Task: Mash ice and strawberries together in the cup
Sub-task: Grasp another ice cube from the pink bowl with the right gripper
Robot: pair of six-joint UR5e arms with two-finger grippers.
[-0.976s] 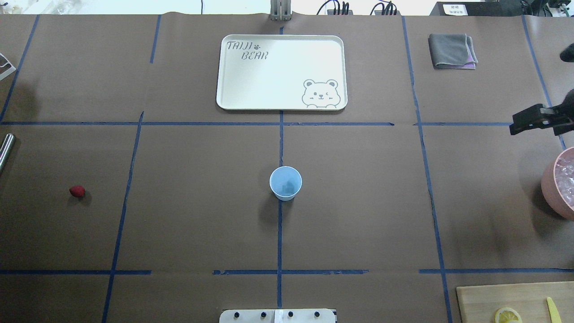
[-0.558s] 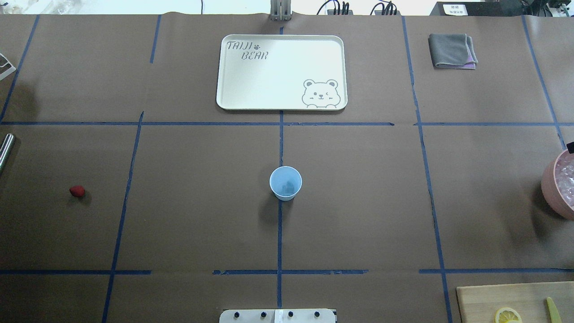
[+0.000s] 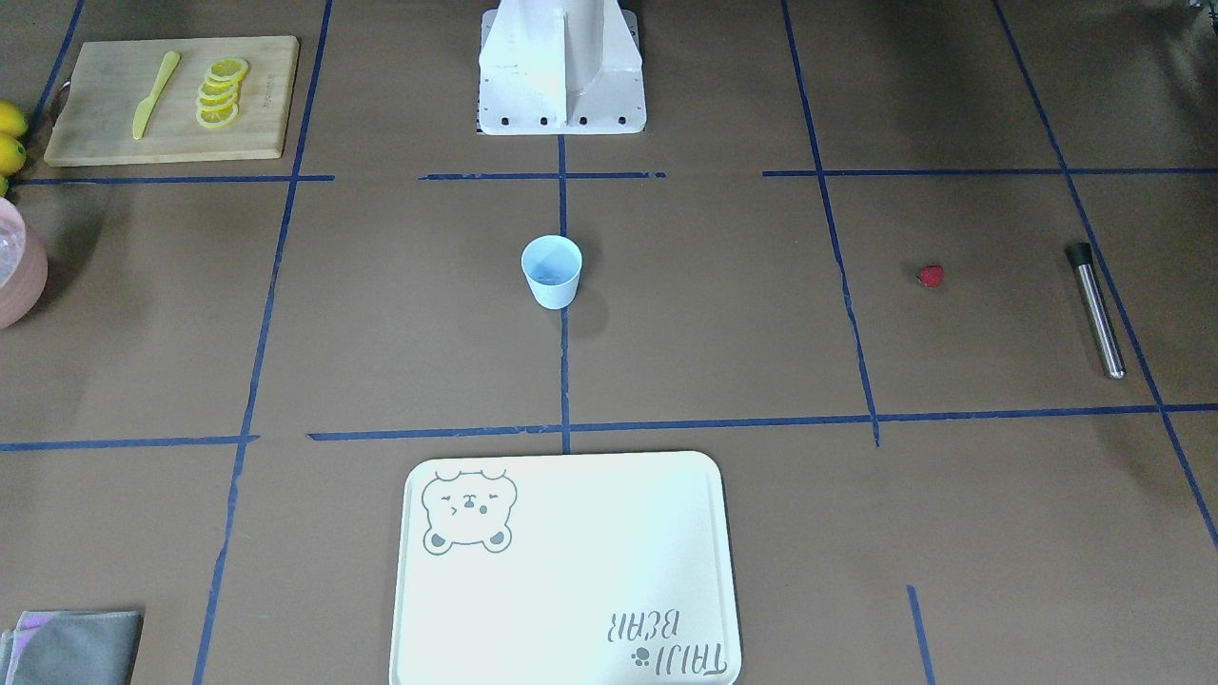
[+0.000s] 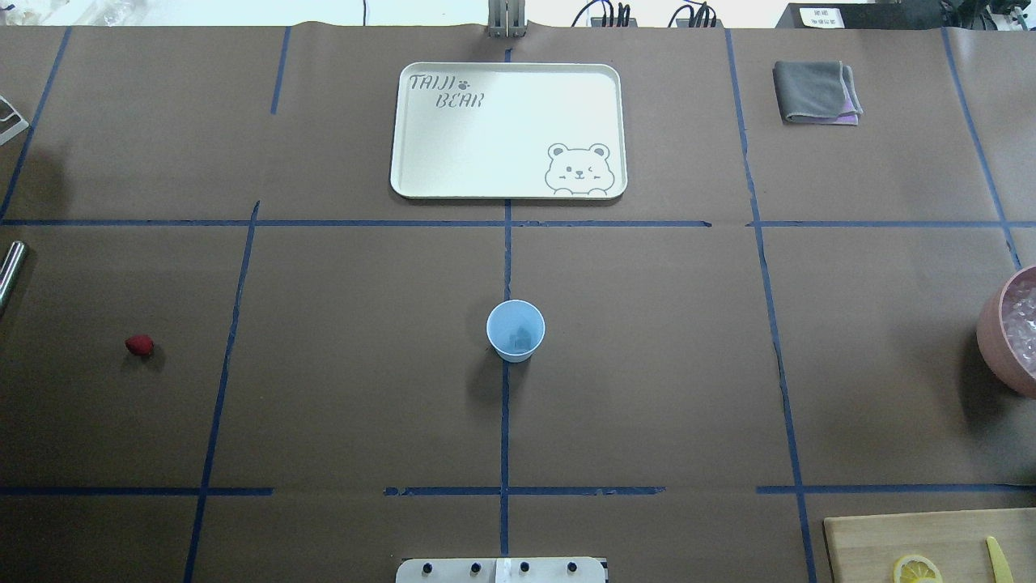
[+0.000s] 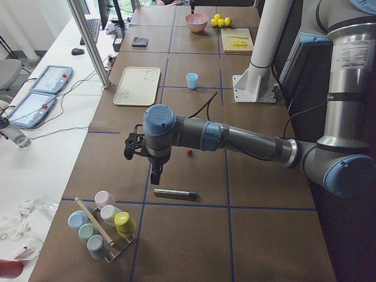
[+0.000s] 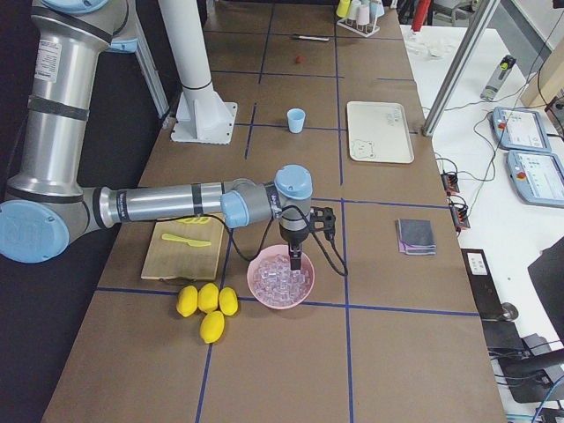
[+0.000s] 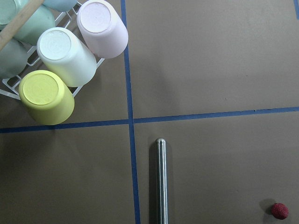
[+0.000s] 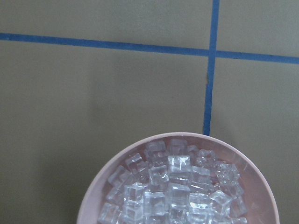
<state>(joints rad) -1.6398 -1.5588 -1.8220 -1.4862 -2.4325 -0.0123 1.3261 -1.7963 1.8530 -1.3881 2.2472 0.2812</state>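
Hanging over ice [image 8: 173, 186], right gripper [image 6: 296, 264], left gripper [image 5: 155, 175] over rod [image 7: 160, 182], strawberry [image 4: 139, 346] 9 o'clock of cup [image 4: 500, 327], cannot tell either's opening

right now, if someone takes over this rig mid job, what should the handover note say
The left hand hangs above the table beside the metal rod. It shows only from the side, so open or shut cannot be told.
The right hand hangs over the pink bowl full of ice. Its state cannot be told either.
The cup stands upright at table centre. A faint shape inside may be ice, but that is unclear.
The strawberry lies on the table on the robot's left, outside the cup.
Done: nothing clearly.
Left: put ice and strawberry in the cup, then mash.
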